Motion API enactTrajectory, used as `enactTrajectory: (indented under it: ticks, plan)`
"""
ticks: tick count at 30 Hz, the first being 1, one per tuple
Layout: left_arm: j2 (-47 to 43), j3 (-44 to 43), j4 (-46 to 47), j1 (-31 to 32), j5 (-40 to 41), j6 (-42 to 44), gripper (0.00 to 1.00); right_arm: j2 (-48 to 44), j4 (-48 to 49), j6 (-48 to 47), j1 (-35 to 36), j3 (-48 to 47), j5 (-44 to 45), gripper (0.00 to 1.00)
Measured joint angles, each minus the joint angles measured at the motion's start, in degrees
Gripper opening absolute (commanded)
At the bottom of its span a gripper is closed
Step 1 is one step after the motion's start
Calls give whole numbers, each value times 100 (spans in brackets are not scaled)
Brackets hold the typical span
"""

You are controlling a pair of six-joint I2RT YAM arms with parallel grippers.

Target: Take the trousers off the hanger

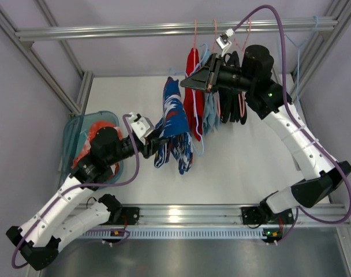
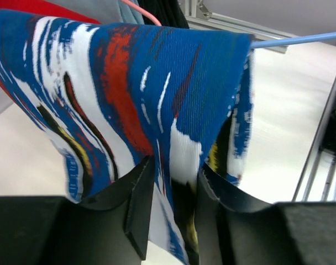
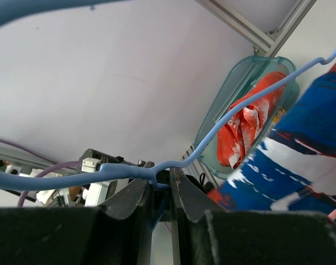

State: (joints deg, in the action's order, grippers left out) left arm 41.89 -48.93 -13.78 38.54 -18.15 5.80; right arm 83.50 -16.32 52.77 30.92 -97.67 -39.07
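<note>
No lettering, label, brand or number can be read on the trousers (image 1: 174, 121), hanger (image 3: 251, 100) or basket (image 1: 69, 138).

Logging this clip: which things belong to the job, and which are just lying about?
Job: trousers, blue hanger, left pincer clamping trousers, right pincer clamping hanger.
Lying about: red garment, pink hangers, black garments, basket of orange cloth.

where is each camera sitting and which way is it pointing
Top external: above and behind, looking down on the table; the left arm and right arm show.
Left wrist: on the left arm, looking along the left gripper shut on the trousers.
Right wrist: on the right arm, looking along the right gripper shut on the hanger.
Shared: both wrist views show the trousers and hanger.
</note>
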Motion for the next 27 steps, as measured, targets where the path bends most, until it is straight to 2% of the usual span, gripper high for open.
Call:
enactTrajectory:
  ticks: [3, 7, 10, 11, 13, 21, 27]
  plan:
    - [4, 0, -2, 2, -107, -33, 42, 0, 2, -11, -33, 0, 26, 0]
    - [125, -2, 28, 0, -107, -111, 34, 0, 9, -33, -72, 0, 114, 0]
    - [304, -4, 94, 0, -46, -219, 43, 0, 37, -31, -68, 0, 160, 0]
    - [365, -4, 122, 0, -55, -267, 60, 0, 37, -28, -68, 0, 181, 0]
    - [442, -4, 192, -2, -153, -376, 64, 0, 17, -20, -68, 0, 227, 0]
    - [448, -4, 638, 79, -111, -699, 63, 15, -74, 55, -68, 0, 511, 0]
    - [667, -4, 997, 494, 299, -669, 58, 149, -199, 92, -52, -105, 695, 0]
